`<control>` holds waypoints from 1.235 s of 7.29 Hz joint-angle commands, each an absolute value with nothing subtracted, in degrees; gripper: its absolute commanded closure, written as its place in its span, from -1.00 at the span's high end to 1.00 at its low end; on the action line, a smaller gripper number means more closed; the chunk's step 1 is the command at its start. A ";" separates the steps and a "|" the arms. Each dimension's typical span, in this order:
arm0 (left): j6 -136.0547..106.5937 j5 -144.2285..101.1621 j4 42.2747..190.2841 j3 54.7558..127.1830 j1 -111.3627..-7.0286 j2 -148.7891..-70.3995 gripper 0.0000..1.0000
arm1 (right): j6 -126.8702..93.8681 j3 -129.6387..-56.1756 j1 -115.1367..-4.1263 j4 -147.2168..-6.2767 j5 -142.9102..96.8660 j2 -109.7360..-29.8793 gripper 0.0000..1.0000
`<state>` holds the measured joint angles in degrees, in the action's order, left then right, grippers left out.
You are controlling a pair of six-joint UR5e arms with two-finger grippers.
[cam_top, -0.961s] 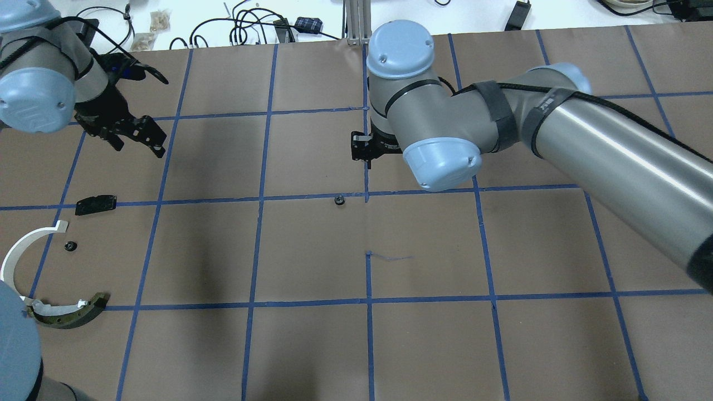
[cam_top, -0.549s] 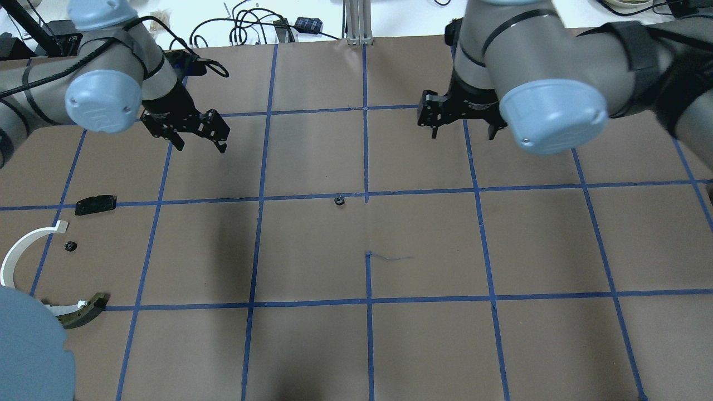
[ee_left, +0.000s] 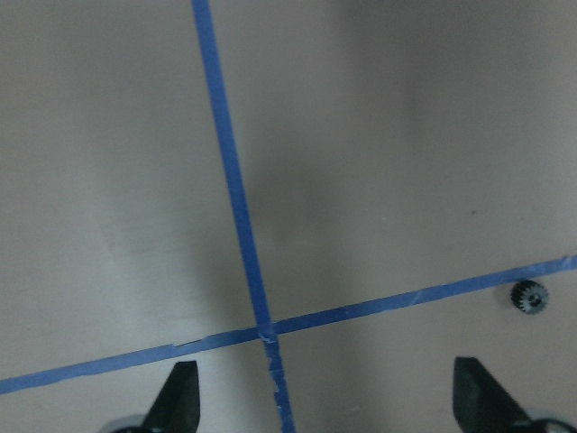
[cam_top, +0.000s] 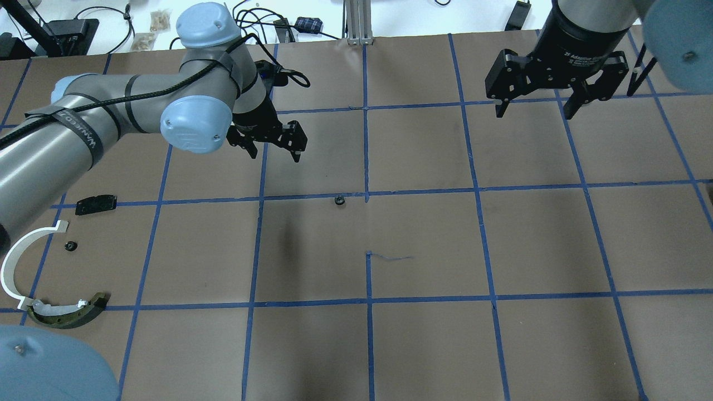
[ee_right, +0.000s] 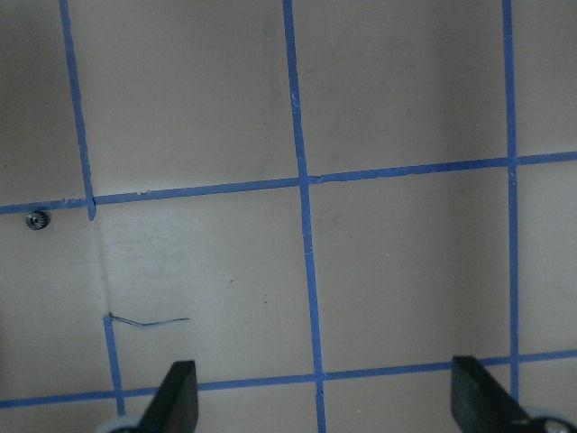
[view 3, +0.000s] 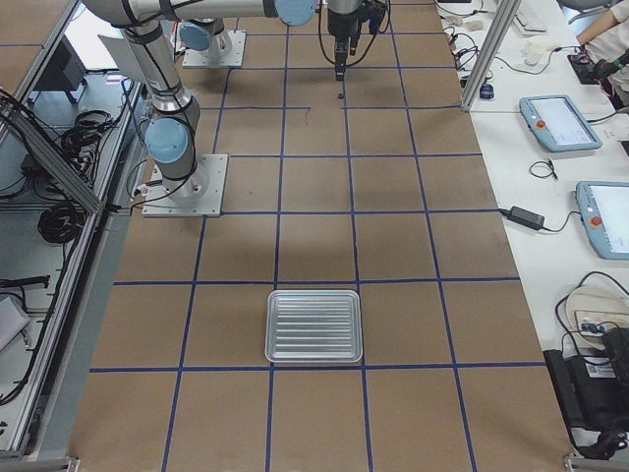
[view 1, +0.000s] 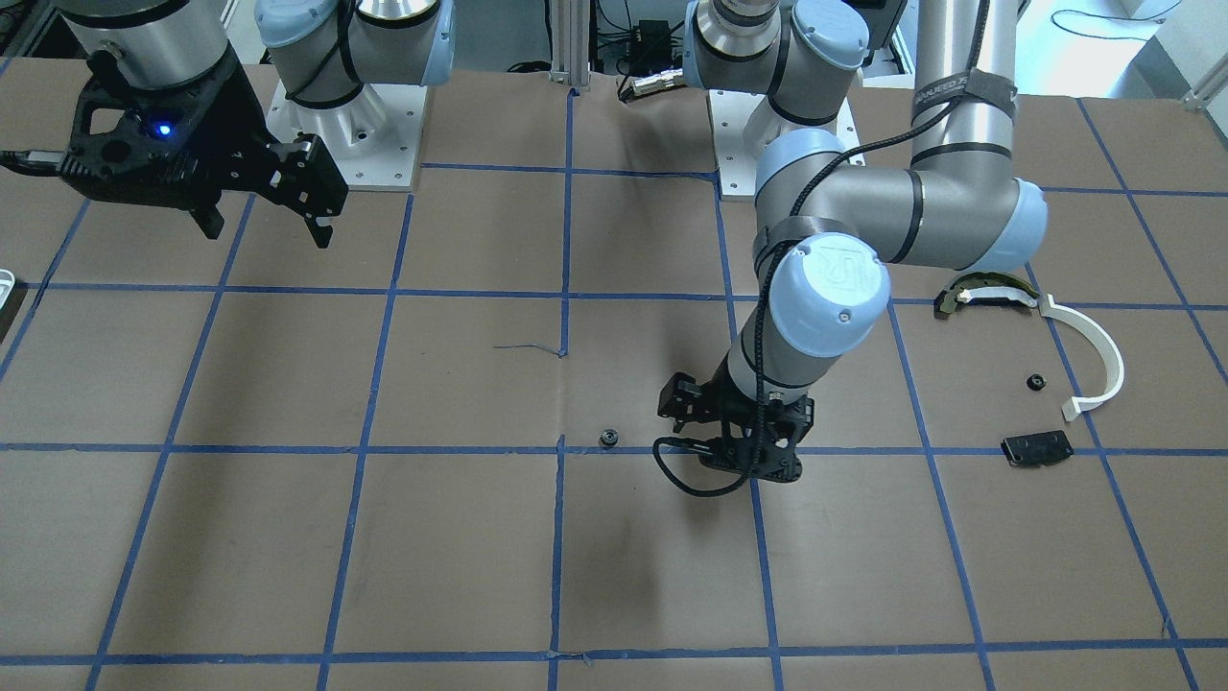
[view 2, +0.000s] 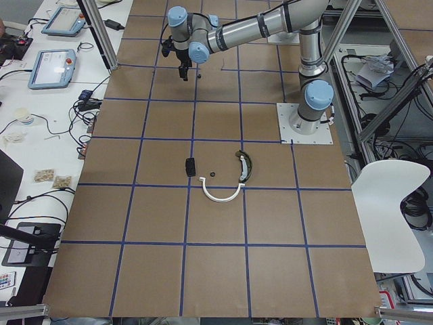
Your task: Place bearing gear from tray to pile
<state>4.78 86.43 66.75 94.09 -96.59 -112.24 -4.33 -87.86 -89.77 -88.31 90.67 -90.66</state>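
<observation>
A small black bearing gear (cam_top: 338,200) lies alone on the brown table by a tape crossing; it also shows in the front view (view 1: 607,439), the left wrist view (ee_left: 528,297) and the right wrist view (ee_right: 37,219). My left gripper (cam_top: 276,154) is open and empty, above the table, left of and beyond the gear. My right gripper (cam_top: 533,113) is open and empty, high at the far right. The pile holds a white arc (cam_top: 14,262), a dark curved piece (cam_top: 72,314), a black plate (cam_top: 96,204) and a second small gear (cam_top: 69,245). The tray (view 3: 314,325) shows in the right side view.
Blue tape lines divide the brown table into squares. Cables and small devices lie beyond the far edge (cam_top: 250,28). A sliver of the tray's white rim (view 1: 4,286) shows at the front view's left edge. Both arm bases (view 1: 336,134) stand at the robot's side.
My left arm has swung right, from the far left toward the middle, nearer the lone gear. My right arm has drawn back from the middle to the far right. The gear and pile have not moved.
</observation>
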 commanded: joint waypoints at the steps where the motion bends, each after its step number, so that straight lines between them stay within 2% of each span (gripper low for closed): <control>1: 2.12 86.49 60.25 96.31 -101.67 -114.86 1.00 | -3.44 -89.56 -89.56 -89.72 93.16 -91.32 1.00; 3: -0.35 86.57 56.27 97.03 -103.26 -117.67 1.00 | -3.60 -89.48 -89.74 -91.22 92.20 -91.06 1.00; 4: -0.35 86.75 55.03 96.94 -104.92 -118.82 1.00 | -3.26 -90.17 -89.56 -98.37 93.15 -90.97 1.00; 5: -0.35 86.66 54.85 97.03 -105.46 -119.87 1.00 | -3.34 -90.09 -89.56 -99.48 92.73 -90.97 1.00; 6: -0.35 86.83 54.84 97.03 -105.90 -120.32 0.91 | -3.69 -89.48 -89.56 -99.32 92.12 -90.97 1.00; 9: -0.61 87.10 54.76 97.03 -106.08 -121.72 0.80 | -4.21 -90.96 -90.00 -98.79 92.02 -91.23 1.00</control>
